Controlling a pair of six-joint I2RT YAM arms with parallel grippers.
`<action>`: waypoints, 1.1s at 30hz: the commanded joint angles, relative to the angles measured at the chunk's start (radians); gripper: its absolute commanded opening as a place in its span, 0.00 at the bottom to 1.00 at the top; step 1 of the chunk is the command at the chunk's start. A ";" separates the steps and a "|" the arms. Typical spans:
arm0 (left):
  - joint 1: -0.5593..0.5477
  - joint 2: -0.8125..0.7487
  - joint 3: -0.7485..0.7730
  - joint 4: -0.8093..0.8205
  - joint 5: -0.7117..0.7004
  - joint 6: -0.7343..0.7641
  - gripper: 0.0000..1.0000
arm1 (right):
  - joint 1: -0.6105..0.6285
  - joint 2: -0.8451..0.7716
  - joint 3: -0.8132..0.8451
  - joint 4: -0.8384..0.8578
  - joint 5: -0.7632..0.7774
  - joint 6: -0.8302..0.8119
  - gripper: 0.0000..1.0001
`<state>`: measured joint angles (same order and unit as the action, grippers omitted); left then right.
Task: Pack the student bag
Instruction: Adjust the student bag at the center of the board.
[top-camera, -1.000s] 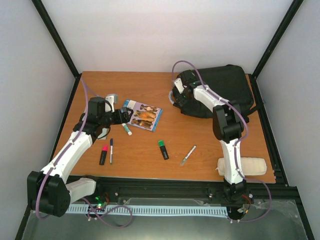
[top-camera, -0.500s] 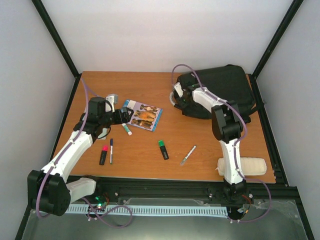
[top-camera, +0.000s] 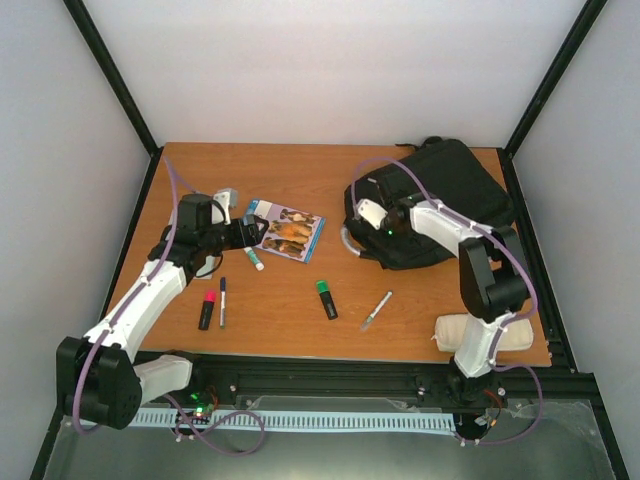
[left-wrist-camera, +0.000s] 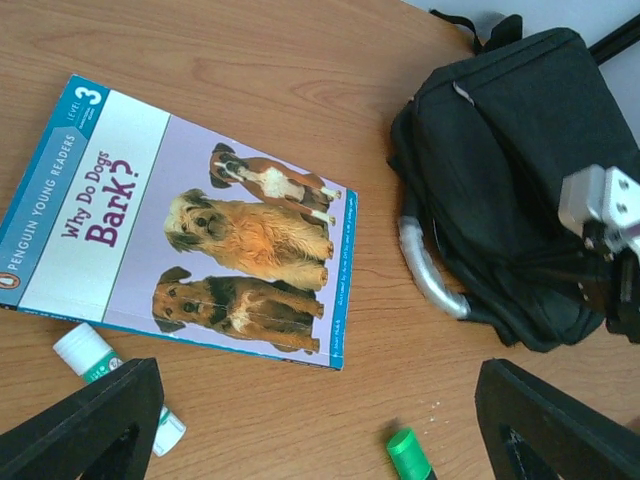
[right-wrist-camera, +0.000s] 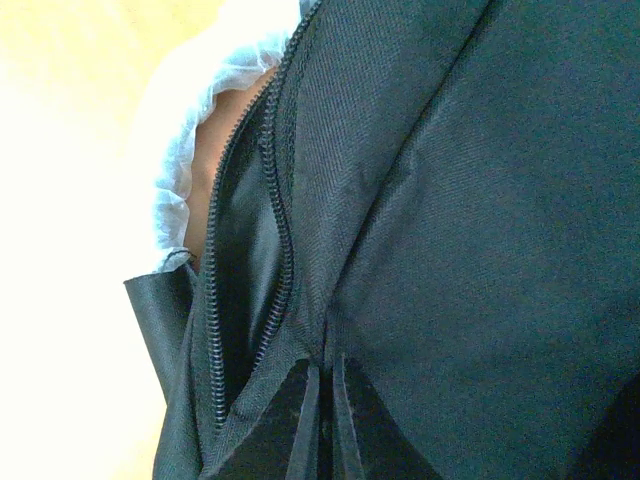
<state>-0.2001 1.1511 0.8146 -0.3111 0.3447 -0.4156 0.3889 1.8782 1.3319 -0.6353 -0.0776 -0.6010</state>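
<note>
The student bag (top-camera: 455, 190) is a big black backpack at the back right, with its pale grey loop handle (top-camera: 350, 243) facing the table's middle. My right gripper (top-camera: 392, 232) is pressed against its near-left side. In the right wrist view the jaws (right-wrist-camera: 327, 400) are shut on a fold of black fabric beside an open zip seam (right-wrist-camera: 275, 230). My left gripper (top-camera: 255, 232) hovers open over the table beside the dog book (left-wrist-camera: 190, 225), with nothing between its black fingers (left-wrist-camera: 100, 425). From the left wrist I also see the bag (left-wrist-camera: 520, 150).
A glue stick (top-camera: 253, 258), pink highlighter (top-camera: 207, 308), black pen (top-camera: 222, 302), green highlighter (top-camera: 326, 299) and silver pen (top-camera: 377, 310) lie along the front of the table. A white padded pouch (top-camera: 490, 332) sits at the front right corner, by the right arm's base.
My right gripper has closed on the bag's fabric and drawn back toward the front, pulling the bag's near side with it. The left arm has stayed still.
</note>
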 joint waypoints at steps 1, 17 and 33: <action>0.005 0.020 0.038 0.018 0.036 -0.017 0.87 | 0.010 -0.103 -0.111 0.002 -0.076 -0.165 0.03; -0.166 0.341 0.355 -0.019 0.010 -0.111 1.00 | -0.363 -0.397 -0.160 -0.043 -0.418 0.249 0.67; -0.239 0.868 0.779 -0.018 0.013 -0.099 1.00 | -0.907 -0.373 -0.293 -0.049 -0.369 0.363 1.00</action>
<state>-0.4301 1.9457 1.4971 -0.3298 0.3435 -0.5205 -0.5087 1.5009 1.0538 -0.6731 -0.4793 -0.2310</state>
